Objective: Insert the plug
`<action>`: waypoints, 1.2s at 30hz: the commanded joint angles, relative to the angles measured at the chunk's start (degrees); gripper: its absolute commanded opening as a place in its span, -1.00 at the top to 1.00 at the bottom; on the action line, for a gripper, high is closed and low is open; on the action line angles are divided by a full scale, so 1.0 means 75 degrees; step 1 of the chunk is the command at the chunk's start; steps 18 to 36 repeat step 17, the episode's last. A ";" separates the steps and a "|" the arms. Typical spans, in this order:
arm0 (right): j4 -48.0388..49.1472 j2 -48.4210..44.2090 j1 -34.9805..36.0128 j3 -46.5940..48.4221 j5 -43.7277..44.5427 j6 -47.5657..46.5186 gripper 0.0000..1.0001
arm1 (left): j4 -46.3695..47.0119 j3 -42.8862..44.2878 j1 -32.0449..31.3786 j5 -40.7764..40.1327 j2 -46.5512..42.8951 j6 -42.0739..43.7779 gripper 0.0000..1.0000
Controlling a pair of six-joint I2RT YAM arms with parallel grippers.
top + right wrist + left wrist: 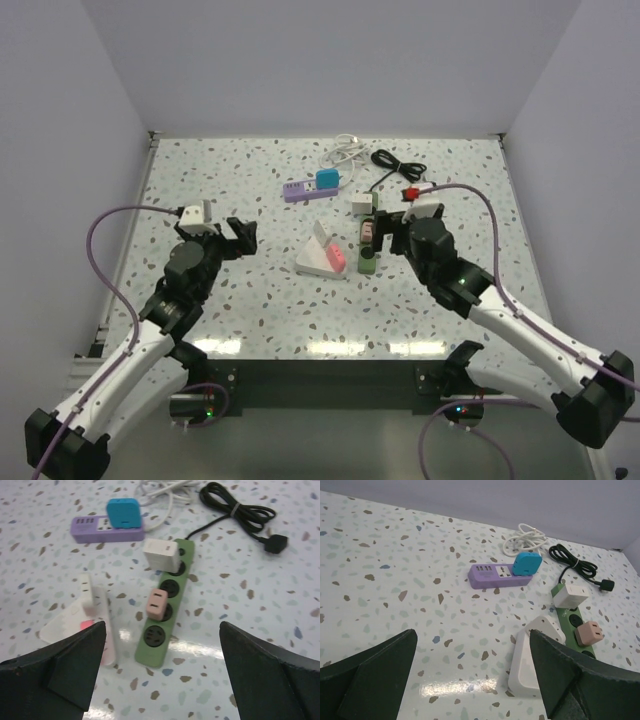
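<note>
Small pink plug [157,603], seated upright in a green power strip [150,655], second socket from the near end, strip laid flat, bare sockets either side.

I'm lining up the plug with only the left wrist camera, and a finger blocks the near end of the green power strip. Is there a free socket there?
Observer: Yes, the green power strip's nearest socket is empty, just this side of the peach plug.
Operator: Where's the right end effector?
Observer: The right end effector is open and empty, just right of that strip.
Operator: Anything hidden on the white strip?
Observer: A pink plug sits on the white strip, on the side facing the green one.
</note>
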 commanded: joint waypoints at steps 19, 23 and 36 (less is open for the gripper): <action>-0.0493 -0.1456 -0.1249 -0.0773 0.1737 0.0173 -0.97 | -0.0878 0.0229 0.0041 -0.1578 -0.0546 -0.0097 -1.00; -0.0493 -0.1456 -0.1249 -0.0773 0.1737 0.0173 -0.97 | -0.0878 0.0229 0.0041 -0.1578 -0.0546 -0.0097 -1.00; -0.0493 -0.1456 -0.1249 -0.0773 0.1737 0.0173 -0.97 | -0.0878 0.0229 0.0041 -0.1578 -0.0546 -0.0097 -1.00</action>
